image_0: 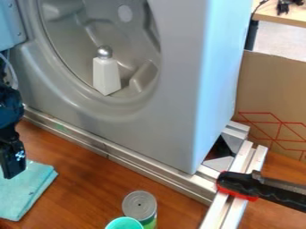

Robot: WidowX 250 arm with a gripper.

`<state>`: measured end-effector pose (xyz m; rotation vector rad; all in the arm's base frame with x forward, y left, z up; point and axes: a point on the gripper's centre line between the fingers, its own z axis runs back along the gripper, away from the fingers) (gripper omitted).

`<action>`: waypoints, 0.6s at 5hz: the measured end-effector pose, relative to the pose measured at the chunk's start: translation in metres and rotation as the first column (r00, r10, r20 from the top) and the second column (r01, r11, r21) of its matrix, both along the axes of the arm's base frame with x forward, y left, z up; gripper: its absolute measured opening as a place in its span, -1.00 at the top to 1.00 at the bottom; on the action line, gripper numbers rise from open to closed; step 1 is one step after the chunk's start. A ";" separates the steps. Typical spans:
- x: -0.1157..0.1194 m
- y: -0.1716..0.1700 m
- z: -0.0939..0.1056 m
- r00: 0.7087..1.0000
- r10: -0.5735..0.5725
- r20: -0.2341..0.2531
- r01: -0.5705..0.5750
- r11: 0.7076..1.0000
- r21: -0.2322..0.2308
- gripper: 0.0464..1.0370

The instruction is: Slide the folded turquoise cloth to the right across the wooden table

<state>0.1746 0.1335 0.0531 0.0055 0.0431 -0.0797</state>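
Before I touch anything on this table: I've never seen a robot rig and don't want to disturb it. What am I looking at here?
This single picture comes from a fixed camera looking down at a slant. At the left edge, a black robot arm's gripper hangs by a folded turquoise cloth; I can't tell whether it holds anything. Behind is a grey housing, perhaps a washer front, with a silver-topped white bottle standing in its rounded hollow. Metal rails run along its base, and a black-and-red tool, probably a clamp, lies across them at right. Nearest the camera, a can and a turquoise cup stand on the wooden table.
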 end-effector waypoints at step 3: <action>-0.003 0.018 -0.040 0.993 0.010 -0.121 -0.005 0.999 0.042 -0.93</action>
